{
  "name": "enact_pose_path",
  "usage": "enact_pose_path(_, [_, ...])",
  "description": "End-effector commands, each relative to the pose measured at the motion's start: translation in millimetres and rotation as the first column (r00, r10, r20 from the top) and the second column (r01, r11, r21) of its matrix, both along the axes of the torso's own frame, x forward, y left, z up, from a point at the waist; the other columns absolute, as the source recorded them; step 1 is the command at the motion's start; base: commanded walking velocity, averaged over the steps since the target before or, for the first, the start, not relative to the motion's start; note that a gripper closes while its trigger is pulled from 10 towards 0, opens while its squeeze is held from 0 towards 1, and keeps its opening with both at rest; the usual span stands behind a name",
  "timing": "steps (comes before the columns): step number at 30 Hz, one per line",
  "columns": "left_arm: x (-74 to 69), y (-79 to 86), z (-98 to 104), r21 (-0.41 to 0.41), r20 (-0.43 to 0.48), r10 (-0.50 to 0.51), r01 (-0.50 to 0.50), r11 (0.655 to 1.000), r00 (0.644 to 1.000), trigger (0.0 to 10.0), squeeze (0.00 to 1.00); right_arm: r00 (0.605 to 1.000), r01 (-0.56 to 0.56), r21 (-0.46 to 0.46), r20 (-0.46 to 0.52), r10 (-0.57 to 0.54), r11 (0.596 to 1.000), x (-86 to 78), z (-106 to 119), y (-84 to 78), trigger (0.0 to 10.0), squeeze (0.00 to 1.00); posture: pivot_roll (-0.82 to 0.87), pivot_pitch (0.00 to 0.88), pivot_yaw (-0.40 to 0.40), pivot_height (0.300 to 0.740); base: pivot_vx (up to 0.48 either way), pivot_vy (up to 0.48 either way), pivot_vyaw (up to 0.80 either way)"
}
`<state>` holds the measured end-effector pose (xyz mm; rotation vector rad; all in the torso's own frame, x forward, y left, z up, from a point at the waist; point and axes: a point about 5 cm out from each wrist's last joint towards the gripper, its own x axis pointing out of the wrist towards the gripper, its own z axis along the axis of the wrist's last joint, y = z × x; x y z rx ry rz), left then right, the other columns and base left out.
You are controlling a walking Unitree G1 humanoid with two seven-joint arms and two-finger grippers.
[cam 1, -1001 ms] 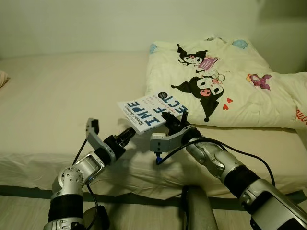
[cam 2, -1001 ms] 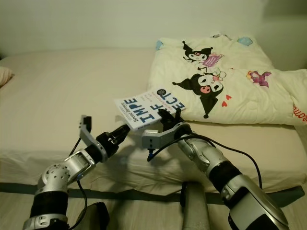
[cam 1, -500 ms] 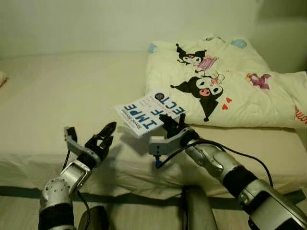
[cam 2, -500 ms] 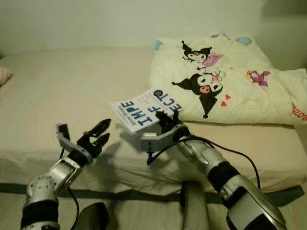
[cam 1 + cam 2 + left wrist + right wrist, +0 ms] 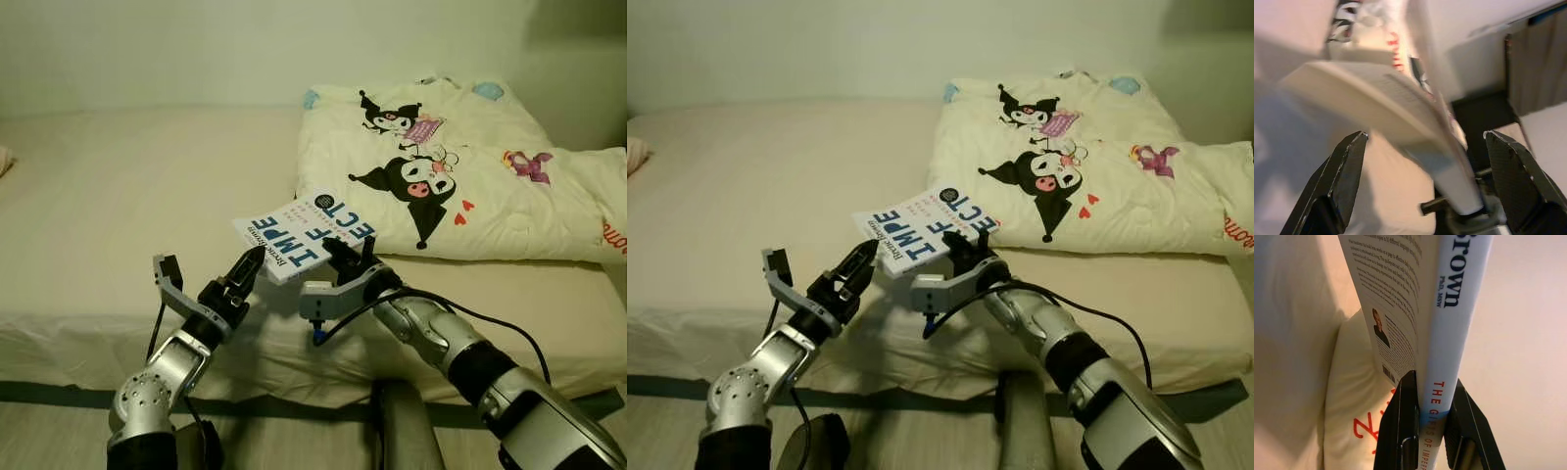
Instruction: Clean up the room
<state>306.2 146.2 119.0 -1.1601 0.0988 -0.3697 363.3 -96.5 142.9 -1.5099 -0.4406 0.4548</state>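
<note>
A white book point(image 5: 304, 233) with big blue letters is held tilted in the air over the front edge of the bed point(image 5: 127, 186). My right gripper point(image 5: 348, 257) is shut on its lower right edge. In the right wrist view, both black fingers point(image 5: 1409, 396) pinch the spine of the book point(image 5: 1454, 293). My left gripper point(image 5: 245, 271) is open just below and left of the book's near corner. In the left wrist view its two fingers point(image 5: 1347, 166) stand wide apart with the blurred book point(image 5: 1376, 98) between and beyond them, not gripped.
A cream quilt point(image 5: 441, 166) printed with cartoon characters lies folded on the right half of the bed. A pillow corner point(image 5: 635, 155) shows at the far left. A dark strip point(image 5: 59, 392) runs under the mattress edge, and my own body point(image 5: 402, 431) is at the bottom.
My left gripper, which had dropped back to the left half a second ago, has come up and right again to the book's corner. The right gripper still holds the book.
</note>
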Motion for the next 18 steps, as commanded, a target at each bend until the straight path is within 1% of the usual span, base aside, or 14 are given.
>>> enact_pose_path(1, [-2.4, -0.5, -11, 0.002, -0.052, 0.031, -0.031, 1.000, 0.998, 10.0, 0.00, 0.999, -0.028, 0.035, 0.046, 0.026, 0.999, 2.1, 12, 8.1, 10.0, 0.00, -0.09, 0.150, 0.084, 0.505, 0.000, 0.000, 0.00])
enact_pose_path(4, [-0.3, 3.9, -15, 0.000, -0.070, 0.063, -0.064, 0.998, 0.996, 10.0, 0.00, 0.998, -0.033, 0.037, 0.049, 0.031, 0.999, 2.2, 13, 8.9, 10.0, 0.00, -0.09, 0.148, 0.081, 0.505, 0.000, 0.000, 0.00])
enact_pose_path(6, [0.0, 4.2, -15, 0.001, -0.071, 0.068, -0.068, 0.998, 0.995, 10.0, 0.00, 0.998, -0.033, 0.037, 0.049, 0.032, 0.999, 2.3, 13, 9.0, 10.0, 0.00, -0.09, 0.148, 0.081, 0.505, 0.000, 0.000, 0.00])
enact_pose_path(10, [2.5, 1.2, -10, -0.021, -0.049, 0.065, -0.066, 0.998, 0.997, 10.0, 0.00, 0.998, -0.046, 0.031, 0.041, 0.045, 0.998, 0.3, 8, 13.5, 10.0, 0.00, -0.09, 0.148, 0.078, 0.505, 0.000, 0.000, 0.00])
enact_pose_path(16, [6.5, -3.5, -7, -0.045, -0.041, 0.075, -0.077, 0.996, 0.996, 10.0, 0.00, 0.998, -0.063, 0.030, 0.029, 0.062, 0.998, -2.3, 4, 20.0, 10.0, 0.00, -0.09, 0.148, 0.078, 0.505, 0.000, 0.000, 0.00])
enact_pose_path(17, [7.1, -5.0, -6, -0.054, -0.038, 0.074, -0.076, 0.996, 0.997, 9.5, 0.00, 0.998, -0.064, 0.029, 0.028, 0.063, 0.998, -2.4, 3, 20.2, 10.0, 0.00, -0.09, 0.145, 0.076, 0.505, 0.000, 0.000, 0.00])
enact_pose_path(18, [7.1, -5.0, -6, -0.054, -0.038, 0.074, -0.076, 0.996, 0.997, 9.5, 0.00, 0.998, -0.064, 0.029, 0.028, 0.063, 0.998, -2.4, 3, 20.2, 10.0, 0.00, -0.09, 0.145, 0.076, 0.505, 0.000, 0.000, 0.00])
